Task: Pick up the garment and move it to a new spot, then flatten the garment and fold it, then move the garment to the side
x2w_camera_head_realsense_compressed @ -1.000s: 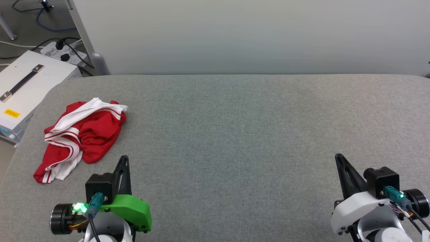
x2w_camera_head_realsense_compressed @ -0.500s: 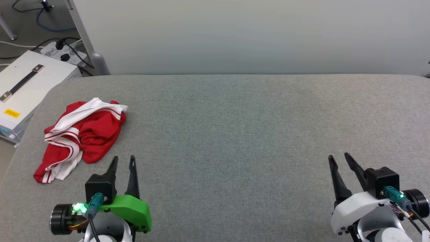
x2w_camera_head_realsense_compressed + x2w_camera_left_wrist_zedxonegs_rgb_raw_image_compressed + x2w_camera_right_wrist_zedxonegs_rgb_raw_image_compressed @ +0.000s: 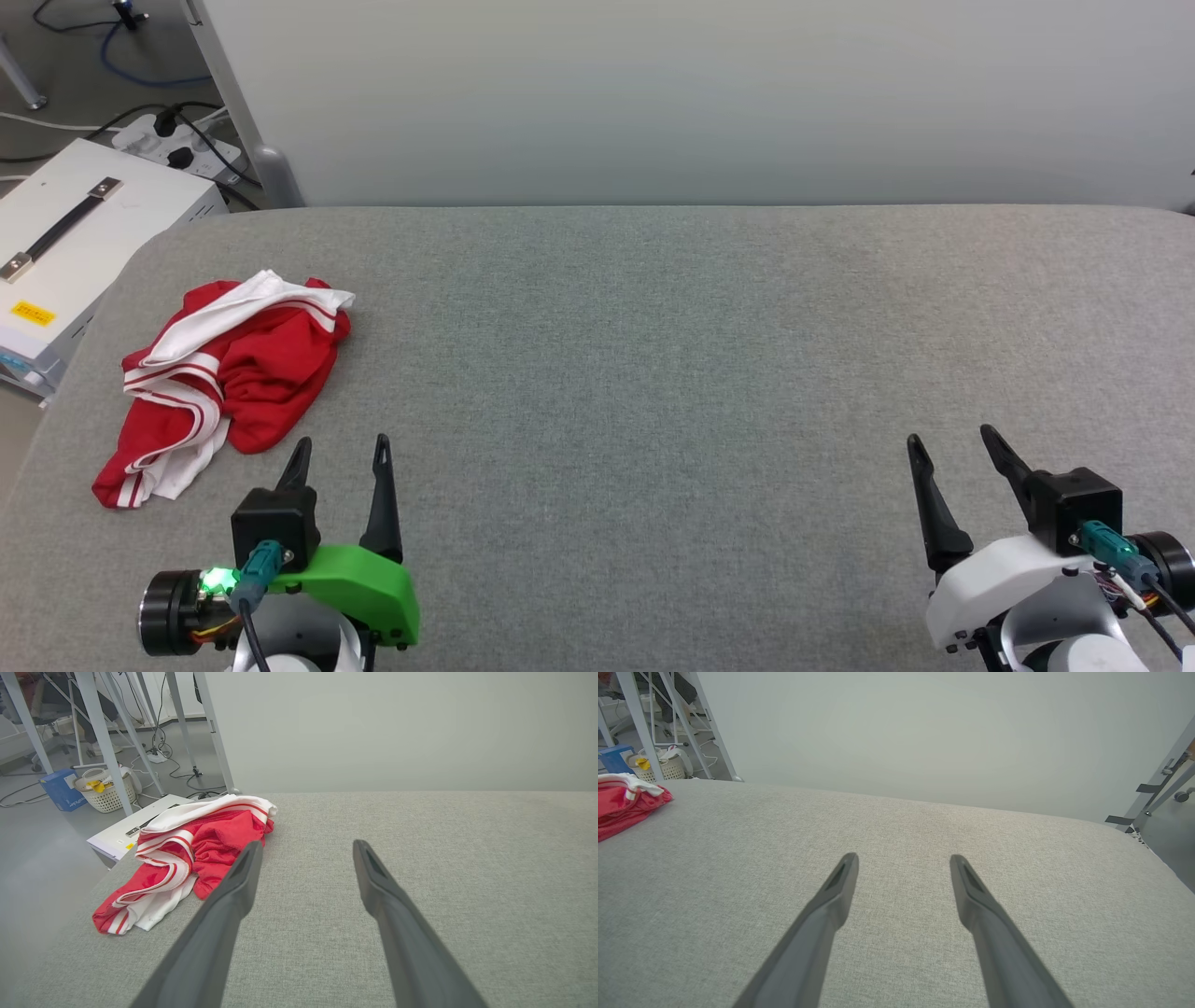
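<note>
wide grey fabric-covered table (image 3: pixel 653 373) in front of the robot, and the crumpled red jersey-style t-shirt (image 3: pixel 233 373) with white sleeves and striped trim sits in a heap close to the table's left edge, about halfway back. it's bunched up, with a white sleeve folded over the top and the red body spilling out below.

down at the lower left, the left gripper (image 3: pixel 341 441) on its green housing hovers over the table. its two long dark fingers (image 3: pixel 233 896) are spread wide, with nothing between them but bare table. the shirt lies just ahead and to its left, near but apart, and a strip of grey shows between the fingertip and the red hem in the head view.

over at the lower right, the right gripper (image 3: pixel 949 435) on its white housing has its fingers parted just as wide and grips nothing. it's well apart from the shirt, which peeks in at the far left edge of the right wrist view.

past the table's left edge stands a white box with a black strap handle (image 3: pixel 84 233), and behind it a white power strip (image 3: pixel 177 145) with black plugs. a pale wall panel (image 3: pixel 653 93) closes off the back. on the floor in the left wrist view are a white woven basket (image 3: pixel 105 795) and a blue box (image 3: pixel 60 793).
</note>
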Available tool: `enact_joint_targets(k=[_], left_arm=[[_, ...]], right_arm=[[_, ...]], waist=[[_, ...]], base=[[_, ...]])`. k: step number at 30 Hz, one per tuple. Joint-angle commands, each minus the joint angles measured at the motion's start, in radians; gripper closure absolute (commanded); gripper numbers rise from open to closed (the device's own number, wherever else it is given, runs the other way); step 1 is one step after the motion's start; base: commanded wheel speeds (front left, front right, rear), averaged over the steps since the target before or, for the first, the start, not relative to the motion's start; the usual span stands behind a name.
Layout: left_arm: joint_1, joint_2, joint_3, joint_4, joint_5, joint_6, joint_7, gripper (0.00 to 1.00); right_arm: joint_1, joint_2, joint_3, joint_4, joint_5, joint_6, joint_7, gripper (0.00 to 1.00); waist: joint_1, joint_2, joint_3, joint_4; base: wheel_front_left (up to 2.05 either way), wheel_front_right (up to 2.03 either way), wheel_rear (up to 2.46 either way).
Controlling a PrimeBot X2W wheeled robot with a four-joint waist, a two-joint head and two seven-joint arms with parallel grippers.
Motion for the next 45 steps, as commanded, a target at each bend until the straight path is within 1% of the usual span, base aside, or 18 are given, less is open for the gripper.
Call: enact_joint_targets(k=[1, 13, 23, 38, 45], left_arm=[[0.002, -0.001, 0.006, 0.003, -0.008, -0.006, -0.012, 0.0], [0.007, -0.001, 0.015, 0.012, -0.028, -0.019, -0.039, 0.0], [0.007, -0.002, 0.021, 0.008, -0.049, -0.029, -0.06, 0.0], [0.006, -0.002, 0.027, 0.021, -0.068, -0.045, -0.09, 0.0], [0.009, -0.003, 0.026, 0.031, -0.079, -0.052, -0.105, 0.0]], right_arm=[[-0.009, 0.0, -0.005, 0.006, 0.01, 0.0, -0.011, 0.0], [-0.017, -0.001, -0.023, 0.012, 0.042, 0.0, -0.038, 0.0], [-0.02, -0.001, -0.024, -0.007, 0.068, 0.0, -0.059, 0.0], [-0.028, -0.001, -0.031, -0.023, 0.074, 0.0, -0.089, 0.0], [-0.027, -0.001, -0.037, -0.004, 0.081, 0.0, -0.104, 0.0]], waist=[[0.0, 0.0013, 0.0, 0.0], [0.0, 0.0025, -0.001, 0.0], [0.0, 0.0034, 0.003, 0.004], [0.0, 0.0047, 0.01, 0.005], [0.0, 0.0053, 0.011, 0.007]], base=[[0.0, 0.0, 0.0], [0.0, 0.0, 0.0], [0.0, 0.0, 0.0], [0.0, 0.0, 0.0], [0.0, 0.0, 0.0]])
